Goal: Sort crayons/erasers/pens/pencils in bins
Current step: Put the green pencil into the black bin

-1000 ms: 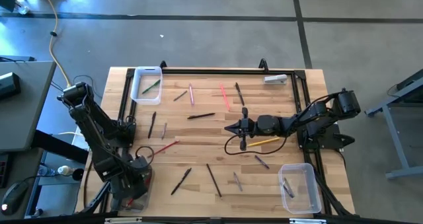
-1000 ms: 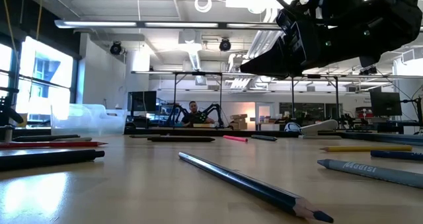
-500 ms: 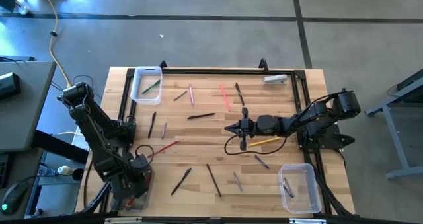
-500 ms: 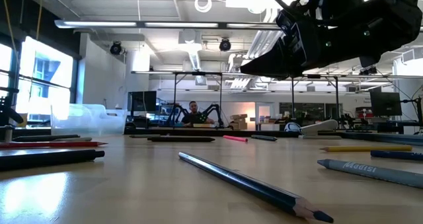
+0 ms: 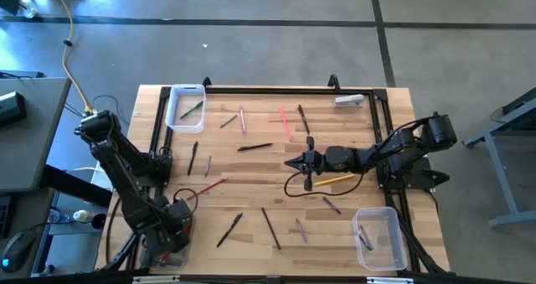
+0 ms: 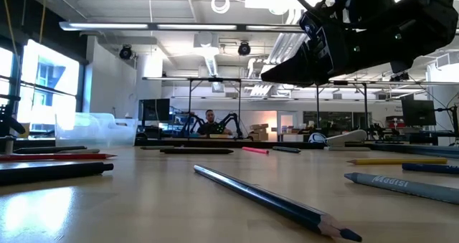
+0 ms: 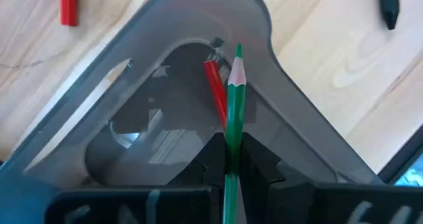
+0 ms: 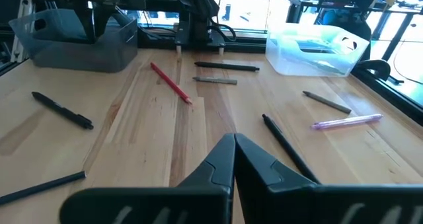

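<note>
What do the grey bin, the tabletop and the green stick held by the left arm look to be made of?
Grey bin: likely smooth tinted plastic; translucent, so the red stick inside shows through, with rounded moulded corners.
Tabletop: pale wood, apparently lightly sealed; grain and plank seams are visible.
Green stick: probably a painted wooden pencil; its sharpened cone is bare and pale below a green tip, clamped in the left tool.

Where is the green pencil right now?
The left gripper is shut on the green pencil, holding it over the grey bin at the table's near left corner, beside a red crayon inside.
</note>
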`<state>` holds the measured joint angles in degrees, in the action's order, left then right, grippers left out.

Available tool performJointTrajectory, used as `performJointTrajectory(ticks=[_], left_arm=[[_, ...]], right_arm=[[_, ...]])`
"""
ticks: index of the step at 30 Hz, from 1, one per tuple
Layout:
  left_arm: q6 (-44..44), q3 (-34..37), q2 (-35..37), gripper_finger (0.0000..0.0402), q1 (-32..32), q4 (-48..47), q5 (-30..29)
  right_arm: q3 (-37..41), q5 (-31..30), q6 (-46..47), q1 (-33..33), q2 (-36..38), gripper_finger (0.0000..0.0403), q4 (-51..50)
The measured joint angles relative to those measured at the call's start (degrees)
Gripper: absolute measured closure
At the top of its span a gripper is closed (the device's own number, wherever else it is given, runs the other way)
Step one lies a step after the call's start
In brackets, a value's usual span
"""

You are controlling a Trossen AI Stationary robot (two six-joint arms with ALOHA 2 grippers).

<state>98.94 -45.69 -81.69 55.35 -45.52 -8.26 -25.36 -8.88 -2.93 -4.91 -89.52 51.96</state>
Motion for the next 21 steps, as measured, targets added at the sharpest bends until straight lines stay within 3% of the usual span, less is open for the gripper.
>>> performJointTrajectory(ticks=[7,21], left_arm=[[-0.8,0.0,-1.8,0.0389,-2.0,-0.4,2.2],[-6.9,0.0,-2.4,0.0336,-4.1,-1.9,7.8]], right_arm=[[0.0,0.0,-0.1,0.0,0.0,0.0403,0.0],[0.0,0.0,0.0,0.0,0.0,0.0403,0.0]])
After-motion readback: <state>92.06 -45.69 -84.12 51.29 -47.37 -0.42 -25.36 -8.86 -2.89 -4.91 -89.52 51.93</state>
